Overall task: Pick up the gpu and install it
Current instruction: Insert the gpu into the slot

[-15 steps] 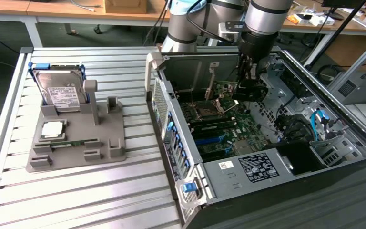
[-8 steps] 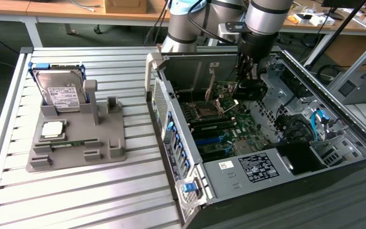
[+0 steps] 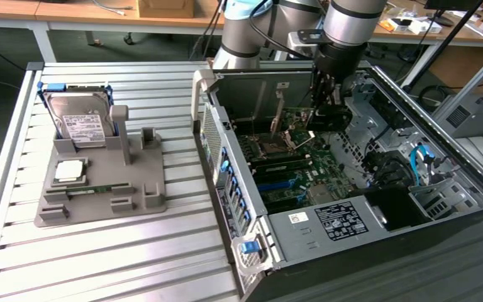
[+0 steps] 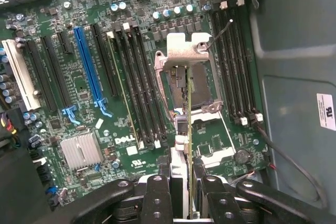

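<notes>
My end effector (image 4: 188,205) was clamped on the gpu (image 4: 187,124), held edge-on inside the case (image 3: 250,94), upper centre-right of the exterior view. The card hung over the CPU socket (image 4: 202,93), apart from the blue slot (image 4: 89,72). Pushed down there, I judged, it could damage the socket. Beyond, case walls left scant sideways room.
</notes>
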Available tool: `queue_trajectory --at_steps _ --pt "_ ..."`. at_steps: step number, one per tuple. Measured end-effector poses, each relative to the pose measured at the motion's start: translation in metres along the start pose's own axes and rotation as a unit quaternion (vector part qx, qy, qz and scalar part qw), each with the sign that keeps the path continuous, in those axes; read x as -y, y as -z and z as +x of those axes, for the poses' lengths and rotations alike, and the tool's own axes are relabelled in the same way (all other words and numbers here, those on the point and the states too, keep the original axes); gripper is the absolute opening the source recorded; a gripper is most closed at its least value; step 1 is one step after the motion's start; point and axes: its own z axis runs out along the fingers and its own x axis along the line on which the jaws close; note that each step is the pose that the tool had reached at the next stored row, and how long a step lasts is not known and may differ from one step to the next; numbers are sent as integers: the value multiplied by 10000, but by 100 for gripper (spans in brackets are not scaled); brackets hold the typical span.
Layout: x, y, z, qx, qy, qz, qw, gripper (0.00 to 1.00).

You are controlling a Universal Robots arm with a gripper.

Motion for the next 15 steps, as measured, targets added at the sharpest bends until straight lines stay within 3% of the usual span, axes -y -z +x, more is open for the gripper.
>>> queue_trajectory --at_steps 15 --pt "0 0 0 46 427 -15 9991 27"
